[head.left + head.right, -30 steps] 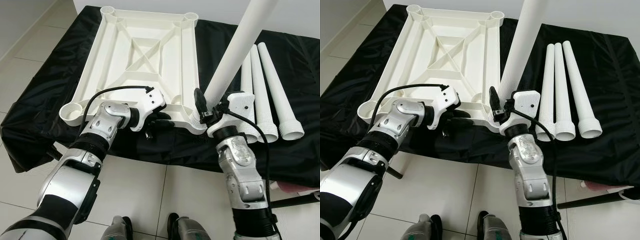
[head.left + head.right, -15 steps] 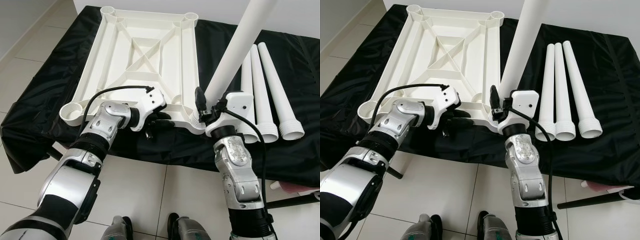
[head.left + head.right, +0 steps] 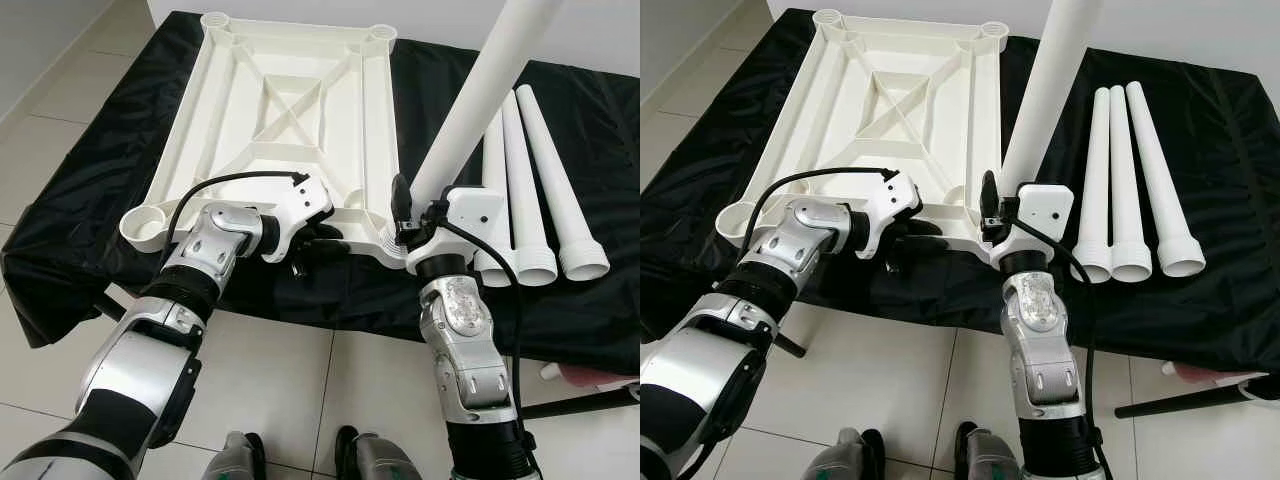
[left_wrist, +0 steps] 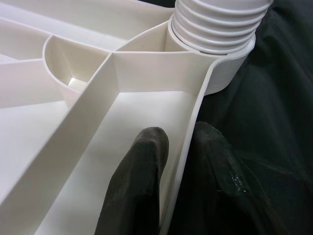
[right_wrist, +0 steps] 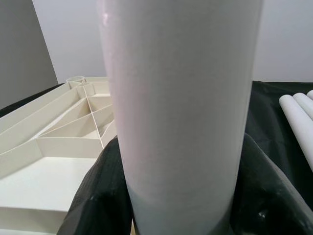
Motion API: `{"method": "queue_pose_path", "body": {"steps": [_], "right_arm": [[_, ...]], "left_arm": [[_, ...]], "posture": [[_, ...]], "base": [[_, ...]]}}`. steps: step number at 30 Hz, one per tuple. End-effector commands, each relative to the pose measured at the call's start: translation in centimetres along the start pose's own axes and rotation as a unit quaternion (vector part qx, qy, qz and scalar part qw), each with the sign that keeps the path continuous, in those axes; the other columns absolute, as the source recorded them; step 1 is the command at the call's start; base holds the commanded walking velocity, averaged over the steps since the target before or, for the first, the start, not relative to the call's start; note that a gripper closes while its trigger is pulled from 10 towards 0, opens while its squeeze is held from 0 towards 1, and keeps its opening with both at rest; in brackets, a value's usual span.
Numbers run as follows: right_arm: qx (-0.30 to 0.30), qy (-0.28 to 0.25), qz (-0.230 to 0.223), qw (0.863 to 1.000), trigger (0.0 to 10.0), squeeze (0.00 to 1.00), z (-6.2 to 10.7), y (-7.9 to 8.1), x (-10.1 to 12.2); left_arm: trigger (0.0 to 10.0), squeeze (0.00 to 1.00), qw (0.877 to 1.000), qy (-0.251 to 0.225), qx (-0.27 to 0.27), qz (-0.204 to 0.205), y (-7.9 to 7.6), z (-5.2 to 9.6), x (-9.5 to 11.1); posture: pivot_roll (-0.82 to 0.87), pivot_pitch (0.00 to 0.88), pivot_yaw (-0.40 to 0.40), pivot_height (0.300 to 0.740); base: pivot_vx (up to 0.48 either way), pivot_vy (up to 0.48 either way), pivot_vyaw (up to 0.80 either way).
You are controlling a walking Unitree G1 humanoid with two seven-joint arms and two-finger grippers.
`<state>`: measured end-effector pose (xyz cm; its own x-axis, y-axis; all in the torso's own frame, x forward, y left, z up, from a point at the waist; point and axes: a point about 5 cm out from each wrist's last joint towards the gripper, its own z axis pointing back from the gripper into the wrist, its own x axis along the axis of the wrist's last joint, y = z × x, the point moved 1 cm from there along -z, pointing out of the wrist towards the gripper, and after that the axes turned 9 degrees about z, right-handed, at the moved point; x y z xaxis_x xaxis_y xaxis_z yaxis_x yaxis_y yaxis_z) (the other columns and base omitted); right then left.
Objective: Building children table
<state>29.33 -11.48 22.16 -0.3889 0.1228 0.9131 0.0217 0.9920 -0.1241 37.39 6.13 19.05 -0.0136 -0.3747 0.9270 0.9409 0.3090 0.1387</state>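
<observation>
Ribbed white plastic tabletop (image 3: 290, 110); black cloth (image 3: 100, 190)

I see the white ribbed tabletop (image 3: 290, 110) lying underside-up on black cloth. One white leg (image 3: 480, 100) stands tilted, threaded end in the near right corner socket. Three loose legs (image 3: 525, 190) lie side by side, right.

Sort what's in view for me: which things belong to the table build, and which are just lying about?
In the job:
- tabletop, upside down, its edge held by the left gripper
- leg standing in the corner socket, clamped by the right gripper
- three spare legs

Lying about:
- black cloth
- pink thing on the floor
</observation>
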Motion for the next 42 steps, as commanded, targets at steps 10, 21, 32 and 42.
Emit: {"method": "queue_pose_path", "body": {"steps": [10,21,32,42], "right_arm": [[0.005,0.032,-0.002,0.999,10.0,0.0,0.2,-0.1,-1.4],[0.005,0.016,0.011,1.0,10.0,0.0,-0.2,-0.5,-0.8],[0.006,0.013,0.015,1.0,10.0,0.0,-0.3,-0.6,-0.8],[0.001,0.012,0.018,1.0,10.0,0.77,-0.3,-0.9,-0.8]], "left_arm": [[10.0,0.0,0.999,-0.019,0.038,0.014,0.3,0.0,-0.1],[10.0,0.0,0.999,-0.019,0.037,0.013,0.3,0.0,0.0],[10.0,0.0,0.999,-0.02,0.038,0.012,0.4,0.0,0.1],[10.0,0.0,0.999,-0.02,0.039,0.012,0.5,0.1,0.1]], "posture": [[-0.06,0.206,0.002,0.74],[-0.07,0.199,0.001,0.74],[-0.07,0.195,0.003,0.74],[-0.06,0.2,0.003,0.74]], "base": [[0.0,0.0,0.0],[0.0,0.0,0.0],[0.0,0.0,0.0],[0.0,0.0,0.0]]}}
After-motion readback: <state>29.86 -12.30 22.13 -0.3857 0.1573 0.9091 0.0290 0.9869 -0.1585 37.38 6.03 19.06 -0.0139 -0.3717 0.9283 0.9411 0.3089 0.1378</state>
